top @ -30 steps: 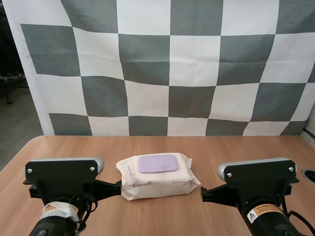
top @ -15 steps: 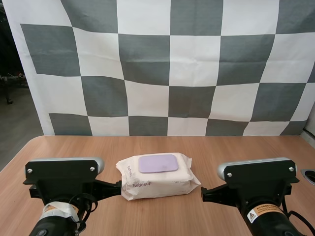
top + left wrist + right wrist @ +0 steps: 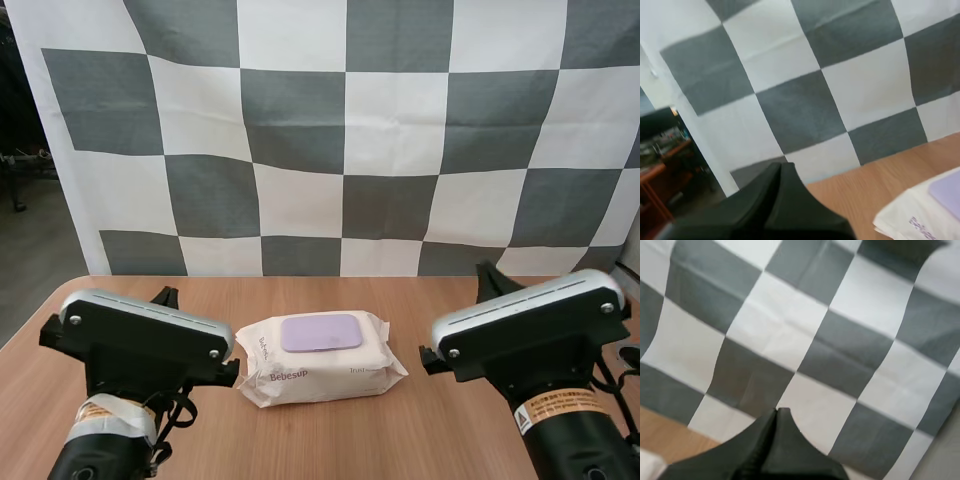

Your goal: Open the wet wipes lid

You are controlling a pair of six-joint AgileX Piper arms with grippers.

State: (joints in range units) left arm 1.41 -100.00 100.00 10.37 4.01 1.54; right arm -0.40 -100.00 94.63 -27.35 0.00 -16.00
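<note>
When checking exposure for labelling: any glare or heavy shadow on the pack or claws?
High view: wet wipes pack evenly lit, lid free of glare, soft shadow beneath. Left wrist view: left claw a dark wedge. Right wrist view: right claw likewise.

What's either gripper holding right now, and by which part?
Nothing. Left gripper and right gripper are both shut empty; the wet wipes pack lies free, lid closed.

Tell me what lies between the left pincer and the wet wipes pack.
Only bare table: the left wrist view shows plain wood between the shut left pincer and the near corner of the wet wipes pack.
</note>
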